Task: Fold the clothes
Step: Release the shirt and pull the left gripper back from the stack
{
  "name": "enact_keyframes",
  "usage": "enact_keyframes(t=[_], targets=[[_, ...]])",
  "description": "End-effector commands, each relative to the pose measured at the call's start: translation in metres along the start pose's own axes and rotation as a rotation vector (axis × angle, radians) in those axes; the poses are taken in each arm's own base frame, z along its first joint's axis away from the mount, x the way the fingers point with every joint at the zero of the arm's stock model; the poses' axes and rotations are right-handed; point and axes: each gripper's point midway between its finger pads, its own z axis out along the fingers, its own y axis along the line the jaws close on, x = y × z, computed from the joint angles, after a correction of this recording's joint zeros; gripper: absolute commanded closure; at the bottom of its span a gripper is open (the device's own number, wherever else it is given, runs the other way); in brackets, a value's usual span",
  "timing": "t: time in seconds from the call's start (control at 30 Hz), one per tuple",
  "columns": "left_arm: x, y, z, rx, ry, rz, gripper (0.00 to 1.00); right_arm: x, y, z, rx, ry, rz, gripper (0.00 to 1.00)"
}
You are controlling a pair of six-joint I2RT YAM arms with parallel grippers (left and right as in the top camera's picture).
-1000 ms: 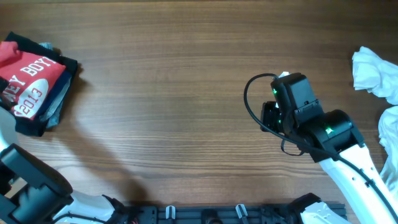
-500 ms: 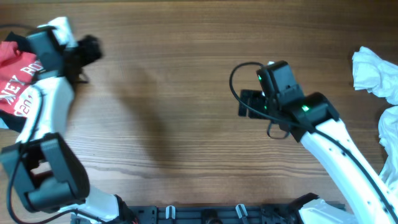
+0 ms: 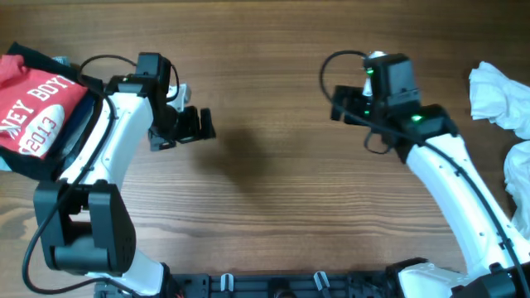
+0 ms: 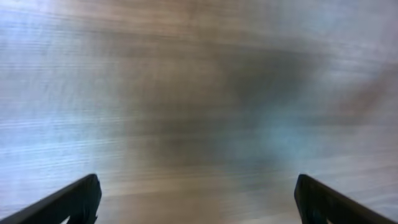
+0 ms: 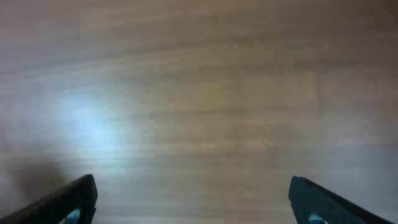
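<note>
At the upper left of the overhead view, a folded red T-shirt [image 3: 33, 103] tops a dark folded stack [image 3: 74, 136], its lettering slanting up to the right. Crumpled white clothes [image 3: 497, 99] lie at the right edge. The left gripper [image 3: 199, 126] and right gripper [image 3: 339, 106] hover over the wooden table [image 3: 265, 207], jaws spread wide.

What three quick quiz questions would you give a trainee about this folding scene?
1. True or false: the left pincer is holding the red printed shirt.
2. Where in the overhead view do the crumpled white clothes lie? A) far right B) centre C) far left
3. Fill in: going by its wrist view, the right pincer is ___ over bare wood.

Key: 1 false; 2 A; 3 open.
</note>
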Motion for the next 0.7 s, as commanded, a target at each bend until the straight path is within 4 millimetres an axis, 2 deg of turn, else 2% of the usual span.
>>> enact_keyframes(t=[0.0, 0.1, 0.23, 0.37, 0.43, 0.5, 0.67], targets=[[-0.007, 0.006, -0.04, -0.078, -0.051, 0.012, 0.0, -0.008, -0.013, -0.028, -0.021, -0.034, -0.006, 0.0], [0.0, -0.001, -0.076, -0.068, -0.149, 0.033, 0.0, -0.016, -0.021, -0.062, -0.024, -0.114, -0.026, 0.01], [0.018, -0.005, -0.128, -0.068, -0.36, 0.071, 0.0, -0.018, -0.021, -0.109, -0.057, -0.231, -0.006, 0.01], [0.041, -0.008, -0.156, -0.023, -0.594, 0.116, 0.0, -0.007, -0.025, -0.145, -0.083, -0.37, -0.033, 0.0], [0.05, -0.008, -0.164, -0.002, -0.692, 0.131, 0.0, 0.005, -0.029, -0.153, -0.09, -0.43, -0.055, 0.0], [0.062, -0.006, -0.171, 0.021, -0.796, 0.125, 0.0, 0.025, -0.039, -0.154, -0.064, -0.453, -0.046, 0.0], [0.077, -0.006, -0.182, 0.036, -0.871, 0.138, 0.0, 0.066, -0.05, -0.148, -0.038, -0.345, -0.051, 0.0]])
